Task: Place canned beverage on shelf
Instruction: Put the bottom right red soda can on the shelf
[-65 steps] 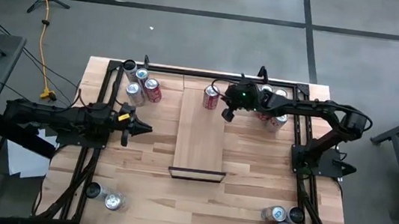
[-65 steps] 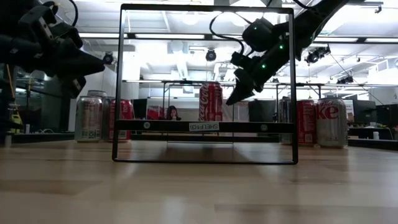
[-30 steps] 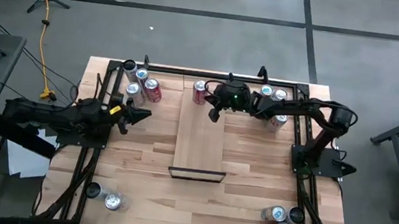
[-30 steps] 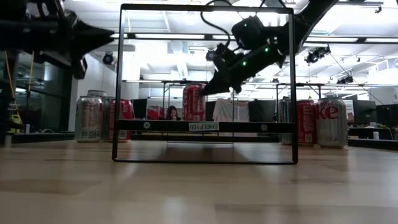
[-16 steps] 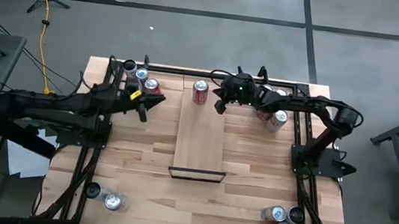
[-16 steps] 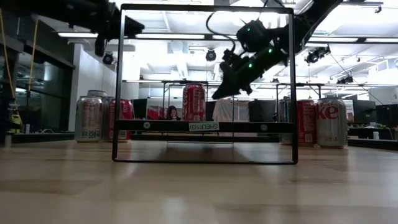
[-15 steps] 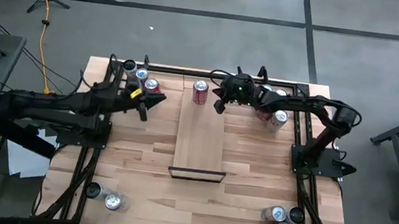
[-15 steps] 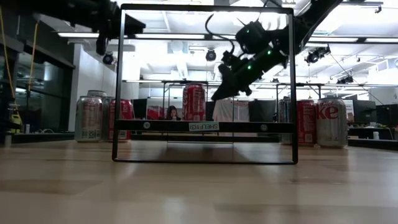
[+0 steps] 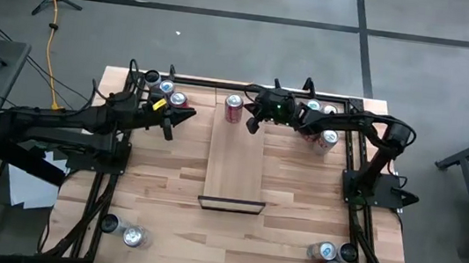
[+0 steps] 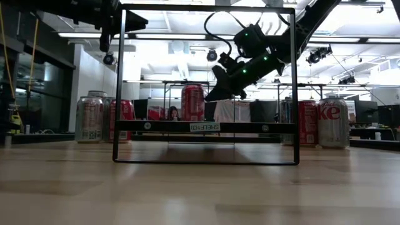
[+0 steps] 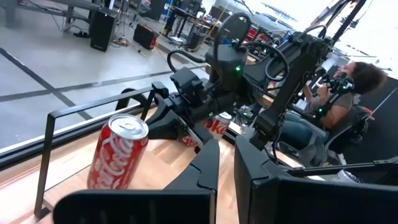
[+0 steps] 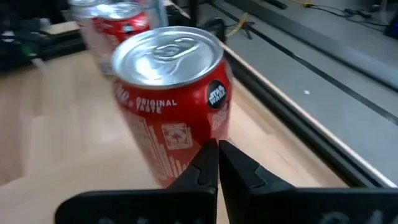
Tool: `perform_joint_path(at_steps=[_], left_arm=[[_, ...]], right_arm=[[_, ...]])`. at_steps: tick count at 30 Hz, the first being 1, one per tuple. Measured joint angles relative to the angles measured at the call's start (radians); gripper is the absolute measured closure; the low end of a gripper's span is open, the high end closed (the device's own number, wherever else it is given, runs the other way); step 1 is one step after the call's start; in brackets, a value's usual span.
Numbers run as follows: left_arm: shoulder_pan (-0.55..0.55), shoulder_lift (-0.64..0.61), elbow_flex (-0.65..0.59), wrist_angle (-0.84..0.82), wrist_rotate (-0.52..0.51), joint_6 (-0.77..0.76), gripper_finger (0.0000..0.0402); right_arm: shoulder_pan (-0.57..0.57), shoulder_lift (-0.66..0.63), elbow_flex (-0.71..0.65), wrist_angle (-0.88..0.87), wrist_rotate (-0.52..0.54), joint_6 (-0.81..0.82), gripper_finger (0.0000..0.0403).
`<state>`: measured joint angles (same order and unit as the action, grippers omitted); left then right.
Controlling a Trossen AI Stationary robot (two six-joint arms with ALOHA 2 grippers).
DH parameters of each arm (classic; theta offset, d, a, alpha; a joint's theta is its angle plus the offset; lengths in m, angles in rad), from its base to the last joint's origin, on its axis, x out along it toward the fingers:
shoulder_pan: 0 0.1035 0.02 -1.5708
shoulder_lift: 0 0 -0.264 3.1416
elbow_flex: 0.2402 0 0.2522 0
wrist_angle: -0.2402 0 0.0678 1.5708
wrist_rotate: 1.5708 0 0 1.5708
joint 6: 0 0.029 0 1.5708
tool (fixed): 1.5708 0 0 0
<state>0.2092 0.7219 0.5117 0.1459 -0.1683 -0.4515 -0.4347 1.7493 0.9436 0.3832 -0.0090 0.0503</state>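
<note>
**Can slid to just left of shelf's middle; left arm swung toward the back cans**

Red can (image 9: 234,107) was mid-width at the shelf's (image 9: 236,163) far end at the start, right beside the right gripper (image 9: 252,125). It now stands upright at the far end, just left of mid-width, shifted left along the far edge, partly in the last second. Right gripper followed it leftward, fingers closed, tips just beside the can's right side; the wrist view shows them against its wall. Left gripper (image 9: 190,115), closed, went from mid-table left of the shelf to up near the back-left can cluster (image 9: 167,95), and has risen out of the low view's left side to its top edge.
</note>
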Motion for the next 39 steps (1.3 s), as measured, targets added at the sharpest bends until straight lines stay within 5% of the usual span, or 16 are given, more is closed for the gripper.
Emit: perform_joint_path(at_steps=[22,32,39], left_arm=[[0.0,0.0,0.0,-0.025,-0.03,0.018,0.0401],[0.0,0.0,0.0,-0.09,-0.169,0.008,0.0401],[0.0,0.0,0.0,-0.098,-0.246,0.008,0.0401]], right_arm=[[0.058,0.111,0.188,-0.078,-0.027,0.039,0.0403],[0.095,0.11,0.189,-0.066,-0.014,0.119,0.0403],[0.11,0.116,0.189,-0.013,0.088,0.197,0.0403]])
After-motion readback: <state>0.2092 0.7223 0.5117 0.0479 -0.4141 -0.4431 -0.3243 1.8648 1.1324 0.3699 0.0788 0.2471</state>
